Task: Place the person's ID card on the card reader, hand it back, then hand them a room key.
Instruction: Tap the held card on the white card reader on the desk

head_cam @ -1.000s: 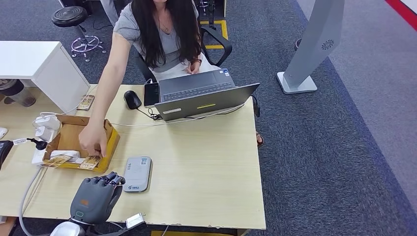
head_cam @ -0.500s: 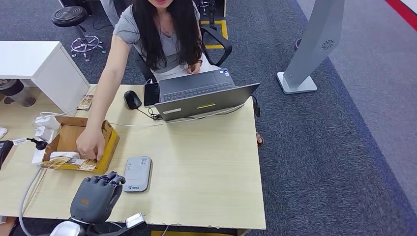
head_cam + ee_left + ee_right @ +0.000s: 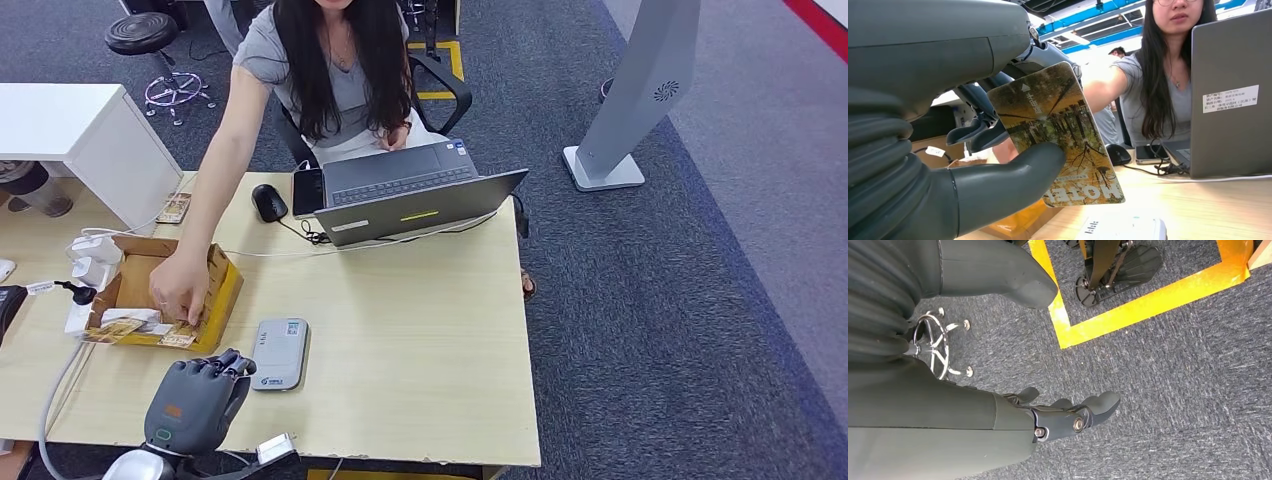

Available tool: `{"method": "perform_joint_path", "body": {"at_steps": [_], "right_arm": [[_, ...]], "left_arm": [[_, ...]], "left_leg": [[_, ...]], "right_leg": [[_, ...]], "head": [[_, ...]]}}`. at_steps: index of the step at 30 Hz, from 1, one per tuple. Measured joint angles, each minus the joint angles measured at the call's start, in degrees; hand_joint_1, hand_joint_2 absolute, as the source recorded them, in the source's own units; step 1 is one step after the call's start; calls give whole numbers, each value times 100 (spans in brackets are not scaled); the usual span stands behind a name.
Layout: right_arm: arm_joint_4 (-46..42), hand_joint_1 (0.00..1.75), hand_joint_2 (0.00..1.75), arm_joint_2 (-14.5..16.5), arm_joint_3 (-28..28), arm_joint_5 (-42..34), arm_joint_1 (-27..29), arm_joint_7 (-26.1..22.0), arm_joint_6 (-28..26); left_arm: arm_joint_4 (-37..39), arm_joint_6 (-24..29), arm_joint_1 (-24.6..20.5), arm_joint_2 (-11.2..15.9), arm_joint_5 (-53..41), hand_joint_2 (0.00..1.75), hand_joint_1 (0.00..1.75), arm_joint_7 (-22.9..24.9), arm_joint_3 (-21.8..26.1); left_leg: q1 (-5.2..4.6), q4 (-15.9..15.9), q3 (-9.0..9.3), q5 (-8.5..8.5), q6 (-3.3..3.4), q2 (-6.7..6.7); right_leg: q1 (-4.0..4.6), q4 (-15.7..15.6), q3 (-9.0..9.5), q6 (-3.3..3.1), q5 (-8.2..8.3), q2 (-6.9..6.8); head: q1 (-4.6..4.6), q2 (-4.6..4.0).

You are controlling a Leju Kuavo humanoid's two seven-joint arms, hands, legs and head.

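Note:
My left hand [image 3: 195,400] hovers over the table's near edge, just left of the grey card reader [image 3: 280,352]. In the left wrist view my left hand [image 3: 973,150] pinches a room key card [image 3: 1063,135] printed with golden trees and hotel lettering between thumb and fingers, held upright above the card reader [image 3: 1123,229]. The person [image 3: 330,70] sits behind the laptop and reaches one hand [image 3: 180,288] into the cardboard box [image 3: 225,285], which holds more such cards [image 3: 120,326]. My right hand [image 3: 1068,415] hangs over the carpet with fingers apart and nothing in it.
An open laptop [image 3: 415,195], a mouse [image 3: 268,202] and a phone [image 3: 308,190] lie at the table's far side. White chargers [image 3: 92,258] and cables sit left of the box. A white cabinet [image 3: 80,140] stands at the far left, a grey stand [image 3: 640,90] on the carpet to the right.
The person's hand has shifted slightly inside the box. My left hand has stayed in place with the card.

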Motion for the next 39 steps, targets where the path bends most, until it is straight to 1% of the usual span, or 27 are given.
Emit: {"method": "perform_joint_path", "body": {"at_steps": [36, 38, 39], "right_arm": [[0, 0, 175, 0, -2, 6, 0, 0, 1], [0, 0, 175, 0, 9, 117, 2, 1, 40], [0, 0, 175, 1, 30, 215, 1, 8, 77]], "left_arm": [[0, -9, -1, 0, 4, 175, 175, 6, -10], [39, -205, -81, -27, 85, 175, 175, 138, -10], [164, -377, -243, -79, 158, 175, 175, 232, -10]], "left_leg": [[0, 0, 0, 0, 0, 0], [-1, 1, 2, 1, 0, -5], [-2, 2, 0, 5, 4, -17]], "right_leg": [[0, 0, 0, 0, 0, 0], [-1, -2, -5, 0, 0, -5], [-2, -3, -8, 1, 0, -18]], "head": [[0, 0], [-1, 0], [-2, 0]]}}
